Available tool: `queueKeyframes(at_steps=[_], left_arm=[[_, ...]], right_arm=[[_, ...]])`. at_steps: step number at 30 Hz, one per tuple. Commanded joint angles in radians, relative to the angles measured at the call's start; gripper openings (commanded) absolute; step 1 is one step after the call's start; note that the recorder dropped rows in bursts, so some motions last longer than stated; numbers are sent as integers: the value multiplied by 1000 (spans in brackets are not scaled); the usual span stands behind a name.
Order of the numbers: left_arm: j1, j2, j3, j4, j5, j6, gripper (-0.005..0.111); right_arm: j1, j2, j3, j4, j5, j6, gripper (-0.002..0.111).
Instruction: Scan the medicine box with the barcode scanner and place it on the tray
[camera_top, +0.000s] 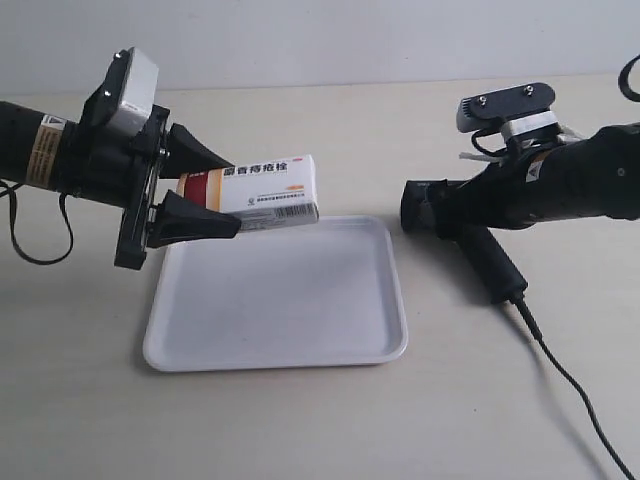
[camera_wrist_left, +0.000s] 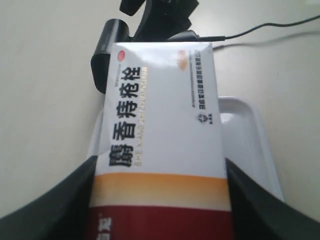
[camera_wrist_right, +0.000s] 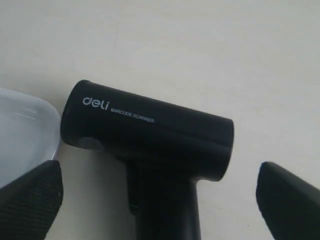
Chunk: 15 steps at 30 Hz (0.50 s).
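Note:
The medicine box (camera_top: 265, 190) is held in the air over the far left part of the white tray (camera_top: 290, 355), its barcode end pointing toward the scanner. My left gripper (camera_top: 232, 193) is shut on its red and tan end. The left wrist view shows the box (camera_wrist_left: 160, 115) pinched between both fingers of that gripper (camera_wrist_left: 160, 170). The black barcode scanner (camera_top: 490, 262) lies right of the tray, head toward it. My right gripper (camera_wrist_right: 160, 200) is open and straddles the scanner (camera_wrist_right: 150, 130) at its handle, with a gap on each side.
The scanner's black cable (camera_top: 560, 380) runs from the handle toward the table's near right corner. The tray's corner (camera_wrist_right: 20, 130) sits close beside the scanner head. Pale tabletop (camera_top: 300, 120) surrounds everything.

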<state>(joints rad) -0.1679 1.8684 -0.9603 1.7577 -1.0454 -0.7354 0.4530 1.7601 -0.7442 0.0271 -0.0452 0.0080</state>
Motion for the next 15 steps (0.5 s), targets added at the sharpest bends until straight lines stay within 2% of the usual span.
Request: queueKeyframes(at_steps=[1,6,10,12,15], left_arm=[[-5,-17,38,-13,58,50,1],[-5,-14,49,-13,70,60,1],[-5,-7,49,-13,72,60,1],[-5,-7,49,-13,76,61,1],[-5,-7,49,-13,76,61,1]], right_arm=[[2,77,-34,-12,-3,-44,101],[2,130,-43,-12,-23,-143,101],[-2,140,-43,-10,-61,-147,99],[-2,140,-43,-10,-80,-150,93],[-2,140,-43,-8,-88,-165,78]])
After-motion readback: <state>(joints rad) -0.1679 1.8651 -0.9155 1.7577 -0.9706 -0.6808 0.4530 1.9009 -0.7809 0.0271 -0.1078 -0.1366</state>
